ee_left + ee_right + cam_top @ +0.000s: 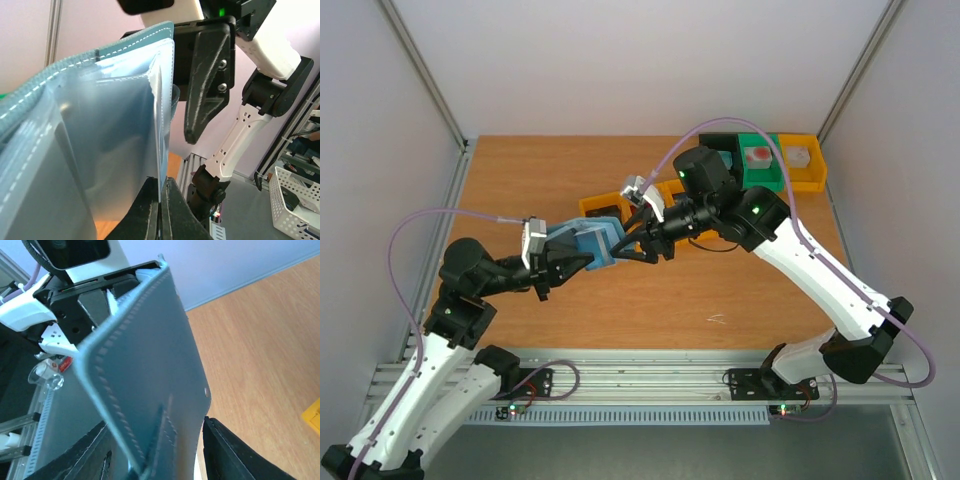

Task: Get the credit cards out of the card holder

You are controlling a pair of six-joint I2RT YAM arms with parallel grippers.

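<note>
A bare wooden table (520, 180) lies under me inside white walls, with yellow bins (605, 204) toward the back. The card holder (588, 243) is off that surface, hanging in the air over the middle of the table between my two arms. What worries me is how little I have of it. My left gripper (161, 195) is pinched tight on the thin edge of one clear plastic sleeve (115, 140), and slick film like that could slide out of the pads or tear at its stitching if the wallet's weight pulls on it. Then the whole holder would drop or swing open, and any cards inside could spill where I do not want them. My right gripper (155, 435) gives no sure backup: its jaws stand apart on either side of the blue cover, and I cannot tell whether either pad presses on it. I cannot pick out the credit cards themselves; through the cloudy sleeves I see only a darker patch that may be one.
</note>
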